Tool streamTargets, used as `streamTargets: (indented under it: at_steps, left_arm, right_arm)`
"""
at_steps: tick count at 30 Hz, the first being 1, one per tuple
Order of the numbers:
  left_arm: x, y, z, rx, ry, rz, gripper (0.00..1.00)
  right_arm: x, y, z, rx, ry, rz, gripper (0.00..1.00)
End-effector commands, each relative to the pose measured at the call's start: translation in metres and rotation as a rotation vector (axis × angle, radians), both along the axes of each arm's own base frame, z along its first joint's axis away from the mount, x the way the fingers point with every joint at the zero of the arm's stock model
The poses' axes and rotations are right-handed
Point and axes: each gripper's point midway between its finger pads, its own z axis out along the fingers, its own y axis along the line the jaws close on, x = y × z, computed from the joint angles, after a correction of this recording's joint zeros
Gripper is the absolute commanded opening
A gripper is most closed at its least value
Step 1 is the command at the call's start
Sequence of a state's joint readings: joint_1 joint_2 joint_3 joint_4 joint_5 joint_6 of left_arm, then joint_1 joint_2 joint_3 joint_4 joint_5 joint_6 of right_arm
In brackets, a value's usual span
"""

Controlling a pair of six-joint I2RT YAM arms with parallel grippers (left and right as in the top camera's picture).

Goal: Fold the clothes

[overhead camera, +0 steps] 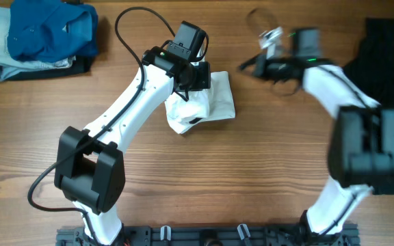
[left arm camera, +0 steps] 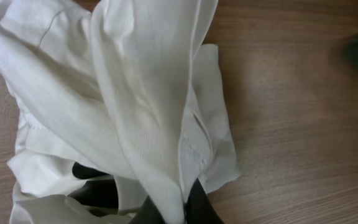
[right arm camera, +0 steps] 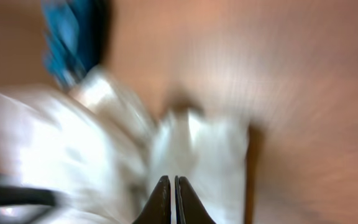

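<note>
Folding of the white shirt (overhead camera: 214,102) is the step in hand. It lies near the middle of the wooden surface (overhead camera: 265,164) as a crumpled packet rather than a flat rectangle, and the left wrist view shows a patch of its black print among the folds. The left gripper (left arm camera: 180,210) has its jaws clenched on a ridge of the white fabric, which rises from them as a taut pleat, so one layer looks lifted off the rest. The right gripper (right arm camera: 168,198) has its jaws pressed together on nothing. It hangs well to the right of the shirt, smeared by blur in the overhead view, with the shirt ahead of it in its own camera. A stack of folded clothes (overhead camera: 40,37), blue on top, sits at the far left corner. A black garment (overhead camera: 388,61) lies at the right edge, partly behind the right arm, and appears not yet folded. By my reading the shirt is mid-fold and the task is well short of finished. The next move calls for the left arm to let go of its pinched layer where it is. The right jaws would need to part before they can take a second corner or pin the cloth. With a single hold on such limp fabric, the loose part is likely to bunch.
</note>
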State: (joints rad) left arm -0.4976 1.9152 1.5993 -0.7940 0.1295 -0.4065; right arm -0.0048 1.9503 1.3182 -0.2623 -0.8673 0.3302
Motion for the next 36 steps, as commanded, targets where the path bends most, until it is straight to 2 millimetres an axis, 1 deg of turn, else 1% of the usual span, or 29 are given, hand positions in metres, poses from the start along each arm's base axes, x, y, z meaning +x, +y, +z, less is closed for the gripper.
streamTargets:
  at_steps: [1,4,5,6,7,10,12,14,17,19,20,22,23,25,26,27,28,30,32,33,34,36]
  left_arm:
    - [0.008,-0.016,0.011,-0.052,-0.039,-0.005,0.04]
    - [0.012,-0.033,0.020,-0.096,-0.088,-0.035,0.04]
    - [0.012,-0.039,0.022,-0.106,-0.098,-0.045,0.08]
    - [0.011,-0.044,0.023,-0.113,-0.104,-0.049,0.48]
    - [0.010,-0.047,0.024,-0.113,-0.107,-0.054,1.00]
    - [0.008,-0.046,0.023,-0.108,-0.100,-0.056,1.00]
    - [0.011,-0.039,0.024,-0.109,-0.099,-0.040,1.00]
    - [0.017,-0.032,0.032,-0.123,-0.111,-0.019,1.00]
    - [0.027,-0.015,0.066,-0.162,-0.168,0.014,1.00]
    - [0.031,0.001,0.091,-0.173,-0.212,0.035,1.00]
    - [0.034,0.016,0.108,-0.177,-0.237,0.065,1.00]
    - [0.036,0.049,0.134,-0.186,-0.277,0.128,1.00]
    - [0.035,0.073,0.148,-0.185,-0.296,0.174,1.00]
    - [0.033,0.113,0.161,-0.173,-0.304,0.257,1.00]
    - [0.030,0.137,0.164,-0.161,-0.297,0.308,1.00]
    - [0.028,0.154,0.162,-0.150,-0.282,0.345,1.00]
    - [0.026,0.169,0.159,-0.138,-0.261,0.380,1.00]
    - [0.020,0.193,0.149,-0.110,-0.213,0.428,1.00]
    - [0.014,0.207,0.138,-0.078,-0.172,0.436,1.00]
    - [0.012,0.212,0.133,-0.066,-0.154,0.438,1.00]
    - [0.010,0.215,0.128,-0.059,-0.134,0.442,1.00]
    - [0.010,0.216,0.122,-0.048,-0.115,0.432,1.00]
  right_arm:
    - [0.002,-0.051,0.103,0.070,-0.167,-0.121,0.04]
    - [-0.003,-0.080,0.124,0.061,-0.203,-0.184,0.04]
    - [-0.004,-0.086,0.125,0.059,-0.202,-0.197,0.04]
    - [-0.005,-0.091,0.126,0.059,-0.196,-0.208,0.04]
    - [-0.005,-0.094,0.125,0.059,-0.190,-0.216,0.05]
    - [-0.007,-0.096,0.122,0.049,-0.187,-0.213,0.04]
    - [-0.007,-0.096,0.121,0.047,-0.187,-0.211,0.04]
    - [-0.007,-0.096,0.121,0.047,-0.187,-0.212,0.04]
    - [-0.009,-0.095,0.119,0.036,-0.192,-0.200,0.04]
    - [-0.012,-0.092,0.115,0.024,-0.181,-0.187,0.04]
    - [-0.015,-0.089,0.110,0.010,-0.171,-0.172,0.04]
    - [-0.021,-0.079,0.102,-0.015,-0.150,-0.141,0.04]
    - [-0.024,-0.071,0.095,-0.037,-0.133,-0.119,0.04]
    - [-0.030,-0.052,0.087,-0.073,-0.118,-0.075,0.05]
    - [-0.034,-0.037,0.083,-0.099,-0.113,-0.041,0.06]
    - [-0.037,-0.024,0.078,-0.122,-0.103,-0.020,0.09]
    - [-0.040,-0.010,0.075,-0.146,-0.098,0.004,0.16]
    - [-0.048,0.015,0.064,-0.211,-0.081,0.041,0.47]
    - [-0.057,0.032,0.050,-0.294,-0.048,0.049,0.72]
    - [-0.061,0.038,0.043,-0.334,-0.026,0.045,0.76]
    - [-0.066,0.044,0.036,-0.374,0.003,0.033,0.78]
    - [-0.072,0.057,0.028,-0.406,0.027,0.035,0.77]
